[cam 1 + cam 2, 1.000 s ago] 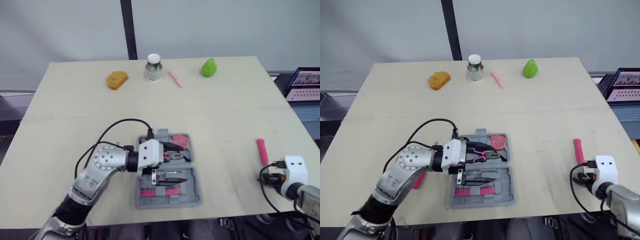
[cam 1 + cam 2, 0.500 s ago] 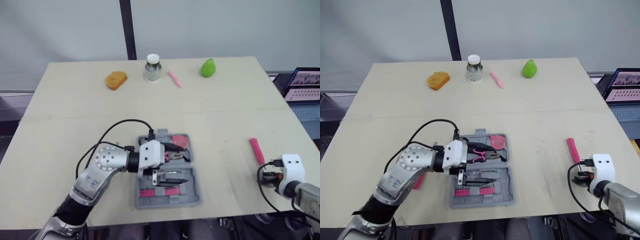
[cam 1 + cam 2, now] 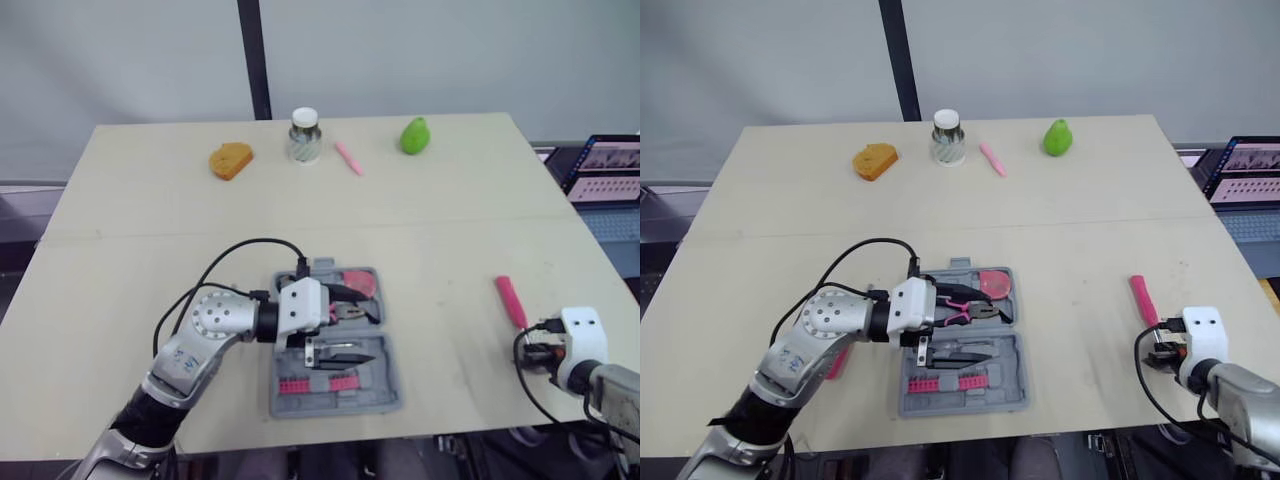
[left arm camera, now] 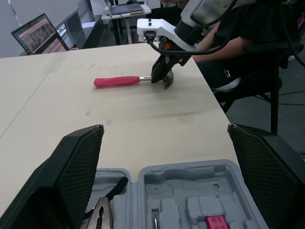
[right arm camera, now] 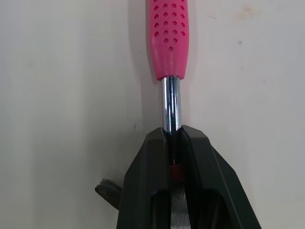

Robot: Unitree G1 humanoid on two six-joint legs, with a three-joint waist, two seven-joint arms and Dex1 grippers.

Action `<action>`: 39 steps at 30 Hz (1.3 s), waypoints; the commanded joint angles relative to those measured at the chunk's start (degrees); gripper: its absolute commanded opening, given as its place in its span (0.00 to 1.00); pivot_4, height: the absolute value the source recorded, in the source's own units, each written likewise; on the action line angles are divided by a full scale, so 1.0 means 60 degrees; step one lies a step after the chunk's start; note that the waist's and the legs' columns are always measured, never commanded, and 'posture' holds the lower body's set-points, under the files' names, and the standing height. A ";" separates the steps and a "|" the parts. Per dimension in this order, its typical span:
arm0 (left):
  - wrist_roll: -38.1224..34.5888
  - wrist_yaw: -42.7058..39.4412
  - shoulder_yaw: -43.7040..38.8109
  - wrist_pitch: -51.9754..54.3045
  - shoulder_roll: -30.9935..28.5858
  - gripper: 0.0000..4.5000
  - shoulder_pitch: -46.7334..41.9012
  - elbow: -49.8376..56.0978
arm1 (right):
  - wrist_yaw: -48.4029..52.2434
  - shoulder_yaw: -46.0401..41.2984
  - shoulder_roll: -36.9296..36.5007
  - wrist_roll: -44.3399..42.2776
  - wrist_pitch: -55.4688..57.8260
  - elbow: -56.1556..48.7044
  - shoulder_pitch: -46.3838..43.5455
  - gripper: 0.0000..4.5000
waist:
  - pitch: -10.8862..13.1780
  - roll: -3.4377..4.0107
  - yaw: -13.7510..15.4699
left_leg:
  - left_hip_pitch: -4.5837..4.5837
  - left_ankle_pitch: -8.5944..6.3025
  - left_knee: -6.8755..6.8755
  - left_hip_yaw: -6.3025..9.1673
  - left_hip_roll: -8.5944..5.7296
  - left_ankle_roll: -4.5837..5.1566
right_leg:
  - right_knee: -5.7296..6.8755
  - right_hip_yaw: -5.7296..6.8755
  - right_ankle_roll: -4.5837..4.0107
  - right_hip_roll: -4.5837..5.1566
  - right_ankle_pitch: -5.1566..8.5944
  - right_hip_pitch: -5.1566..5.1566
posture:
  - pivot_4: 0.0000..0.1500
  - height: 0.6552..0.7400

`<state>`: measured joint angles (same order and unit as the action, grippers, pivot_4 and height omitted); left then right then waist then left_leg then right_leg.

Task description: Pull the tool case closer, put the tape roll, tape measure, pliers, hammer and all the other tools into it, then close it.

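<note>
At the left, beside the tool case (image 3: 392,372) and partly hidden under the left arm, a pink item (image 3: 837,360) is seen lying on the table (image 3: 130,260); what it is cannot be told, but it is probably a tool yet to be stowed. The left gripper (image 4: 164,131) is held well above the case with its claw spread wide, nothing between the fingers.

The case is found near the front edge, around the middle of the table, lying open with its grey moulded tray showing. The pulling step is judged to be done. Pink-handled pliers (image 3: 975,312) are already seated in the far half, next to a red rounded piece (image 3: 992,283) that may be the tape measure. In the near half a thin silvery tool (image 3: 965,350) and a row of pink bits (image 3: 950,383) are seen. Several recesses are bare, so the packing is judged to be partway, and the lid is not yet shut.

Well to the right, near the table's right edge, the hammer (image 3: 509,298) is lying flat: a pink dimpled grip, a bright chrome shaft and a dark head. The shaft is clamped just below the grip by the right gripper (image 5: 172,131), its claw narrowed onto the metal. Carrying the hammer across to the case is judged to be the step in hand.
</note>
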<state>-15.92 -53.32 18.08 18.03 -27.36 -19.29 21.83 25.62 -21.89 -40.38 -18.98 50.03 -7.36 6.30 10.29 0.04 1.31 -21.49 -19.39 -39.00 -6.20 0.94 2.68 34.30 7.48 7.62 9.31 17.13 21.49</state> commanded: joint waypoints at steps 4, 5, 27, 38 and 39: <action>-0.0114 0.0073 -0.0596 -0.0264 -0.0394 1.00 0.0669 0.0357 | 0.1800 0.0228 -0.1623 -0.0585 0.0387 -0.0739 -0.0307 0.00 | 0.0046 0.0083 -0.0020 | -0.0002 0.0001 0.0000 -0.0005 0.0000 0.0002 | -0.0004 -0.0004 0.0000 0.0002 0.0000 0.0006 | 1.00 1.00; -0.0128 0.0095 -0.0693 -0.0280 -0.0447 1.00 0.0771 0.0376 | 0.2035 0.0290 -0.1845 -0.0659 0.0422 -0.0817 -0.0351 0.00 | 0.0051 0.0096 -0.0018 | -0.0005 0.0003 0.0000 -0.0006 -0.0001 0.0005 | -0.0005 -0.0004 0.0001 0.0004 0.0000 0.0010 | 1.00 1.00; -0.1057 0.0096 -0.5528 -0.2346 -0.1386 1.00 0.8139 0.2409 | 0.6682 0.7213 -0.3520 -0.0087 0.0250 -0.3138 -0.6850 0.00 | 0.0107 0.0102 -0.0048 | -0.0148 -0.0022 -0.0014 0.0046 0.0008 -0.0024 | -0.0057 0.0043 -0.0006 0.0019 0.0003 0.0120 | 1.00 1.00; -0.0890 0.0222 -0.6070 -0.3636 -0.0503 1.00 1.0865 0.3025 | 0.6768 0.8757 -0.2570 0.0075 0.1130 -0.4584 -0.7960 0.00 | 0.0110 0.0088 -0.0150 | -0.0176 -0.0021 -0.0029 0.0018 -0.0004 0.0006 | -0.0041 0.0043 0.0003 0.0025 -0.0002 0.0158 | 1.00 1.00; -0.0908 0.0286 -0.6078 -0.3670 -0.0429 1.00 1.1004 0.3108 | 0.6747 0.8946 -0.2481 0.0166 0.1159 -0.4625 -0.8055 0.00 | 0.0110 0.0088 -0.0170 | -0.0174 -0.0021 -0.0030 0.0019 -0.0002 0.0006 | -0.0039 0.0042 0.0002 0.0025 -0.0001 0.0158 | 1.00 1.00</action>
<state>-21.55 -52.07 -17.90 -2.58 -30.22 45.56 37.97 65.90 31.51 -55.34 -18.79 56.61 -32.64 -40.91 10.95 0.57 0.29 -22.54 -19.52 -39.18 -6.07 0.94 2.71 34.08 7.75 7.62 9.46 17.13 22.45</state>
